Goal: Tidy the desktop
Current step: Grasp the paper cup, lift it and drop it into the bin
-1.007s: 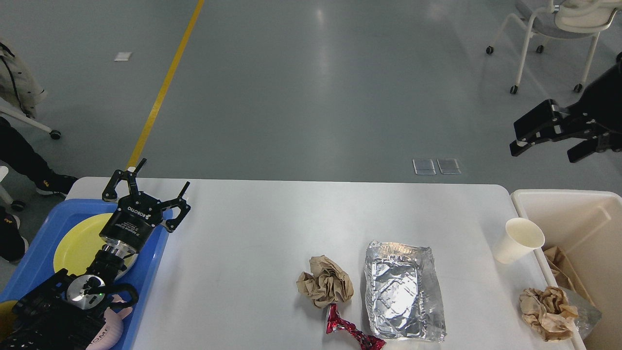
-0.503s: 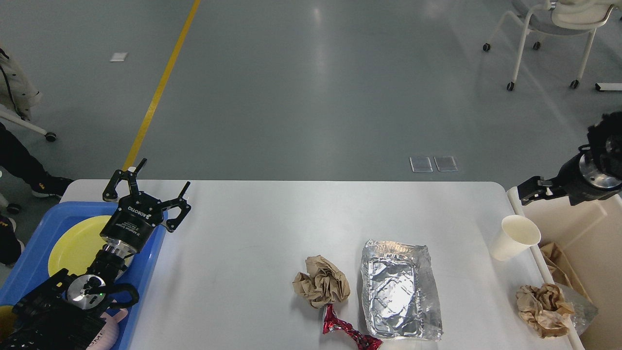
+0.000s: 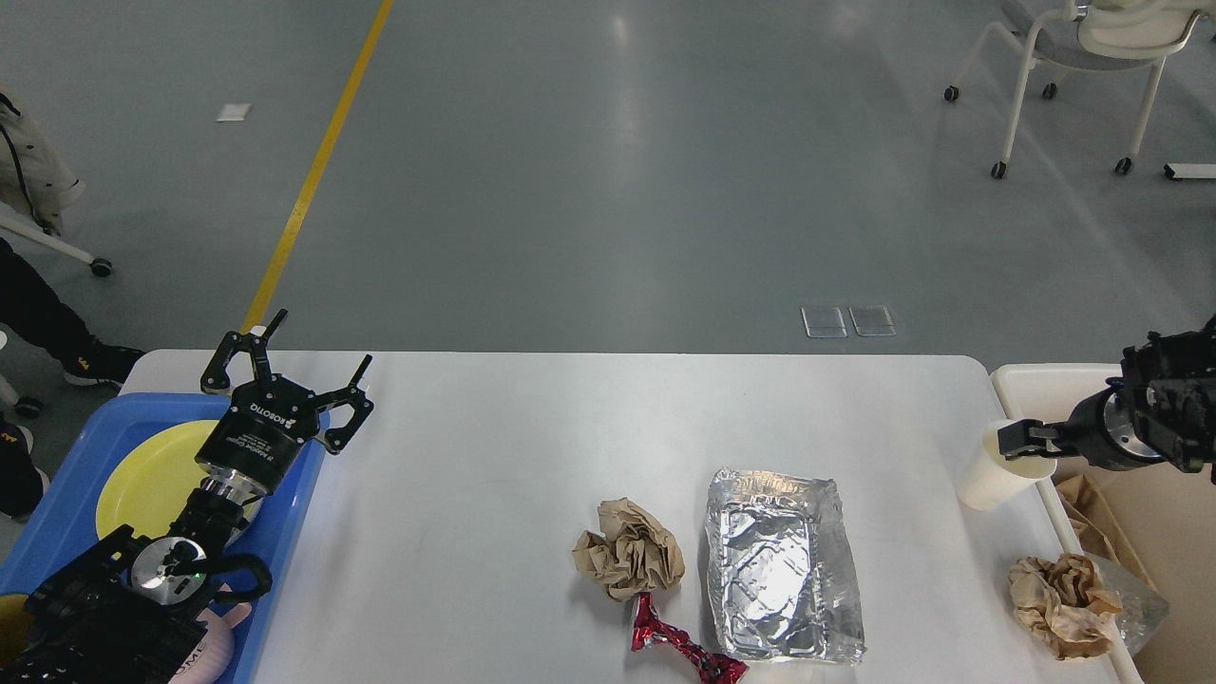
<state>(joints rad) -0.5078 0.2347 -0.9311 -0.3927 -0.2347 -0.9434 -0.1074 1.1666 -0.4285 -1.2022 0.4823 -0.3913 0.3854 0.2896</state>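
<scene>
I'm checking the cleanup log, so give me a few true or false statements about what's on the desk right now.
1. The foil tray lies on the desktop. True.
2. The left gripper holds the crumpled brown paper. False: it is open and empty, above the blue tray.
3. The paper cup stands by the desktop's right edge, right gripper at its rim. True.
4. The red wrapper lies in the cream bin. False: it lies on the desktop, beside the foil tray.

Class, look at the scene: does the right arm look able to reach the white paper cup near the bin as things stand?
Probably yes. The right gripper is already at the paper cup rim by the cream bin, and nothing stands between them on the desktop.
</scene>
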